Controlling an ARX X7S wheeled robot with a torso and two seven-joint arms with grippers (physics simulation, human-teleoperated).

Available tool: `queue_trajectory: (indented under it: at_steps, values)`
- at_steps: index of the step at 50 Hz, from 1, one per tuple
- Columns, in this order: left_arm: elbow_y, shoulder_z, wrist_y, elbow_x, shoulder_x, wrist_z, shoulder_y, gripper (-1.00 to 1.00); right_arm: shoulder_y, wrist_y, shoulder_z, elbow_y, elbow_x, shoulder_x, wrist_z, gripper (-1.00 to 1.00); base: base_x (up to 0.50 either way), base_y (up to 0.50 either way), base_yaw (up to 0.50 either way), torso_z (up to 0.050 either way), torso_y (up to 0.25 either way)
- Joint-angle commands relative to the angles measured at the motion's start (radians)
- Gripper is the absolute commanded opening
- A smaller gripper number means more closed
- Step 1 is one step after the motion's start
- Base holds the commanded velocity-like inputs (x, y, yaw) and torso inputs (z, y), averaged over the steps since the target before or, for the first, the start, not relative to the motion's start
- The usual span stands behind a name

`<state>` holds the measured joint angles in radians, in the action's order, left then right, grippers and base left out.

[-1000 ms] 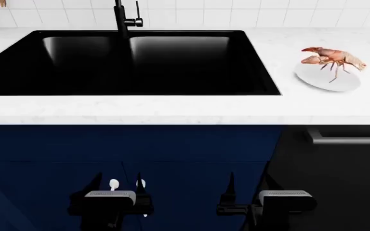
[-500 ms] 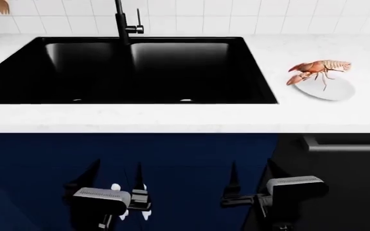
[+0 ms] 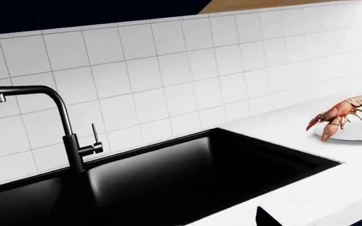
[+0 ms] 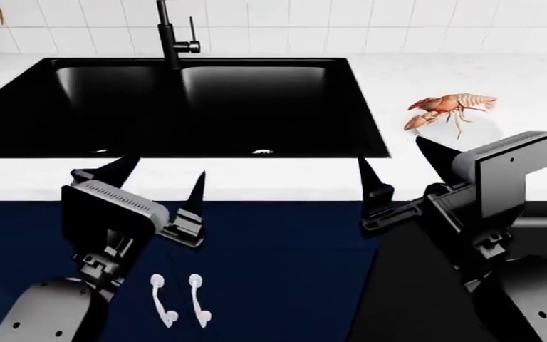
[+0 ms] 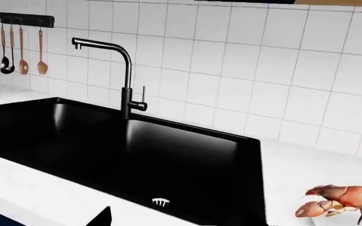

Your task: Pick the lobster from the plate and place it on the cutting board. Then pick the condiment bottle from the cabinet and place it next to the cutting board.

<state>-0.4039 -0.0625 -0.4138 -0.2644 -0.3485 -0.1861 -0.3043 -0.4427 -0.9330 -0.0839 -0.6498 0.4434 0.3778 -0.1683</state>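
Orange lobster [image 4: 449, 107] on plate [image 4: 478, 132], frame's upper right; right gripper [image 4: 399, 165] nearest for pickup, fingers open, empty. Left gripper [image 4: 154, 174] likewise.

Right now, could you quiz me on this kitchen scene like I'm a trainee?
1. True or false: the lobster is held by a gripper.
2. What lies beneath the lobster: A) sink B) plate C) wooden board?
3. Fill in: the faucet is coloured ____.

Key: 1 false, both the left gripper and right gripper are open and empty. 2 B, the plate. 3 black.
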Motion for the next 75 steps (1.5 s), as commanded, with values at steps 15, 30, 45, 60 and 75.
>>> queue_trajectory:
  at_steps: [15,30,45,60,75]
  values:
    - [-0.044,-0.006,-0.223,-0.039,-0.072,0.001,-0.174,1.00,-0.212,-0.163,-0.027,0.042,0.076,0.126,-0.073,1.00,0.00,-0.50,0.00,0.000,0.000]
    - [-0.070,-0.007,-0.226,-0.042,-0.080,0.008,-0.169,1.00,-0.223,-0.161,-0.011,0.036,0.081,0.131,-0.073,1.00,0.00,-0.50,0.00,0.000,0.000]
    - [-0.090,-0.016,-0.234,-0.045,-0.087,0.011,-0.161,1.00,-0.224,-0.140,0.014,0.046,0.073,0.131,-0.071,1.00,0.00,-0.50,0.00,0.000,0.000]
    - [-0.092,-0.021,-0.231,-0.044,-0.093,0.014,-0.156,1.00,-0.233,-0.150,0.028,0.041,0.080,0.141,-0.072,1.00,0.00,-0.50,0.00,0.000,0.000]
    - [-0.111,-0.011,-0.239,-0.052,-0.103,0.020,-0.158,1.00,-0.241,-0.130,0.053,0.024,0.088,0.136,-0.080,1.00,0.02,-0.25,0.00,0.000,0.000]
